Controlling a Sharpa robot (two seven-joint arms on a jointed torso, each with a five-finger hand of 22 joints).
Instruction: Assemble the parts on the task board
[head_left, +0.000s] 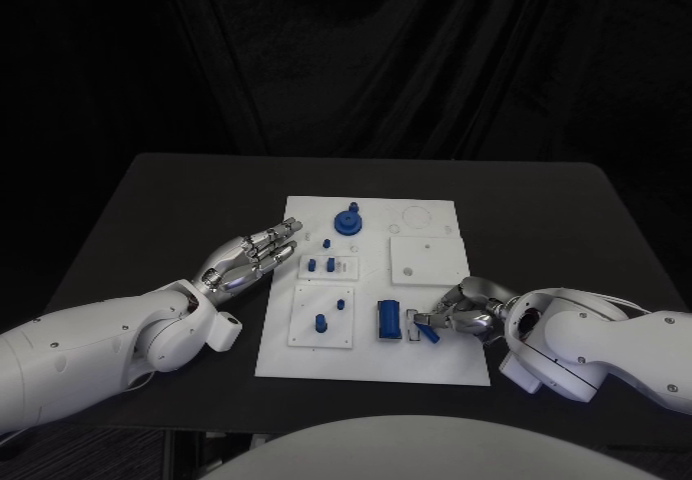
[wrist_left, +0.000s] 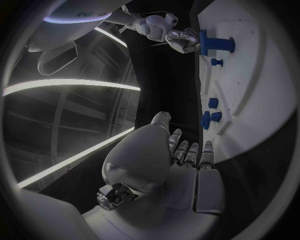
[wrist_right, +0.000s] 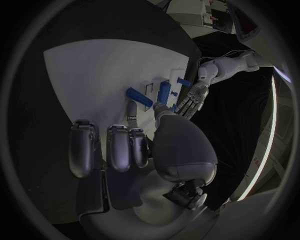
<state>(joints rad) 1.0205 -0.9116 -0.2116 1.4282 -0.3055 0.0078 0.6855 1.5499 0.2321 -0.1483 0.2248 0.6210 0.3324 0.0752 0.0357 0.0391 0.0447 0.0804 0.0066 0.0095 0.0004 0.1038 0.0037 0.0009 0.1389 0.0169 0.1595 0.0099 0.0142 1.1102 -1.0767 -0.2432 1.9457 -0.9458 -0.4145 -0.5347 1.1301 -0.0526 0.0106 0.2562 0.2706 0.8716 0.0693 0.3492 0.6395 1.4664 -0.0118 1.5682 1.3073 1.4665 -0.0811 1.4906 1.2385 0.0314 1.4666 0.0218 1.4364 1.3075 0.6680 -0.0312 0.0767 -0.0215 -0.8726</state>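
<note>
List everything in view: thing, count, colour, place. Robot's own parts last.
table: one, black, under everything.
task board: one, white, mid-table.
round knob part: one, blue, far end of the board.
small pegs: about five, blue, on the board's left half, nearer the left hand.
long block: one, blue, near end of the board, beside the right hand.
left hand: one, silver, fingers apart at the board's left edge, holding nothing.
right hand: one, silver, at the board's right edge, fingertips on a small blue part.

The task board (head_left: 433, 365) is lying mid-table (head_left: 144, 200). A round part (head_left: 348, 221) is standing at its far end, small parts (head_left: 320, 265) left of centre, and a long part (head_left: 388, 320) near, seemingly just left of the right hand (head_left: 450, 322). The left hand (head_left: 248, 257) is being held at the board's left edge.
</note>
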